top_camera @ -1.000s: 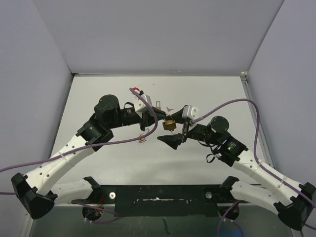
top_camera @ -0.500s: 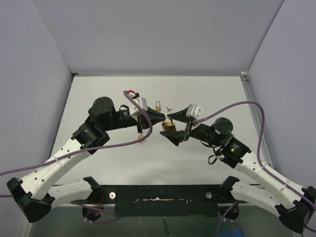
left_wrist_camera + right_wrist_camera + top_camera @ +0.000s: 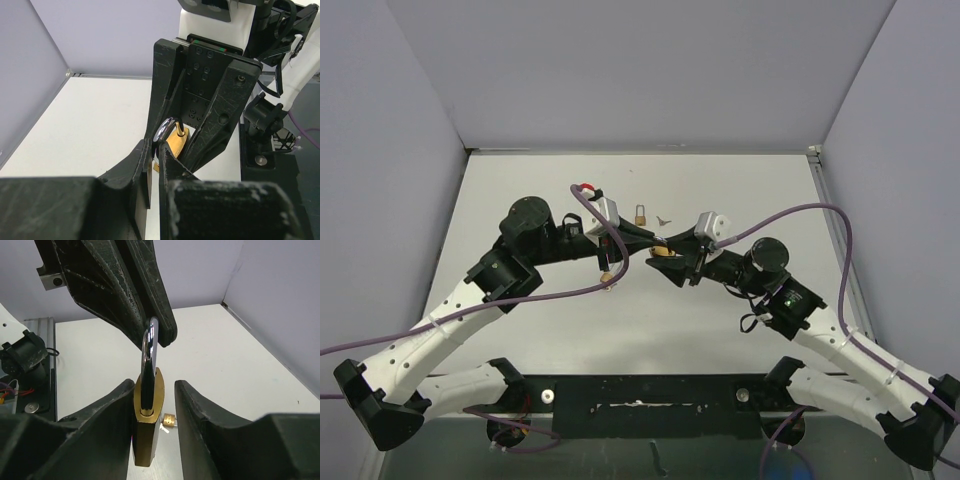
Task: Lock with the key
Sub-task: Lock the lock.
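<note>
Hanging above the surface [image 3: 780,200]: brass padlock [image 3: 148,435], body upright between the fingers of the right tool [image 3: 155,390], steel shackle [image 3: 150,352] uppermost. Left tool [image 3: 156,150] set narrow, tips touching the shackle top; whether they grip it cannot be told. Smaller padlock [image 3: 639,214] lies on the surface beyond.

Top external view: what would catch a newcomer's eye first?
The two arms meet nose to nose above mid-table, the left end effector pinching the shackle of a brass padlock that sits between the right end effector's fingers. Beyond them a second, small padlock lies on the white table.
</note>
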Robot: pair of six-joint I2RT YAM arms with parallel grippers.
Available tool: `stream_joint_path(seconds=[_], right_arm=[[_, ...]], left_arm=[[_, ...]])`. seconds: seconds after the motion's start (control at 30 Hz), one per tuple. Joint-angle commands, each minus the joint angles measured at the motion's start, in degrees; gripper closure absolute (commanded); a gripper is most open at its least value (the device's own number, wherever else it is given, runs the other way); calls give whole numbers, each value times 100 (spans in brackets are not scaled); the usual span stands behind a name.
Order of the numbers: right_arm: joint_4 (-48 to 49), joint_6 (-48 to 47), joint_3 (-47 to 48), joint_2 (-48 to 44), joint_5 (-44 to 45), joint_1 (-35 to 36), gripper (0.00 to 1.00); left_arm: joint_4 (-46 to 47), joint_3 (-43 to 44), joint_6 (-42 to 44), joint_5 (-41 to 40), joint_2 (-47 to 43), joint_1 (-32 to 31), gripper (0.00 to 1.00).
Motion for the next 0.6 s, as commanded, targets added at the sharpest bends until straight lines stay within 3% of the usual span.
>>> stream_joint_path(seconds=[0.0, 0.1, 0.2, 0.43, 0.57], right_arm=[[312, 31, 43, 58, -75, 17, 64], [305, 41, 38, 70, -75, 12, 76], [310, 40, 28, 57, -33, 14, 99], [406, 91, -66, -44, 154, 10, 100], [516, 131, -137, -138, 187, 9, 100]], left_arm=[[578, 251, -13, -82, -226, -31, 100], [597, 252, 12, -121, -242, -31, 100], [594, 238, 20, -177, -257, -31, 100], [606, 148, 40, -422, -360, -31, 99], [607, 90, 16, -392, -426, -31, 71]])
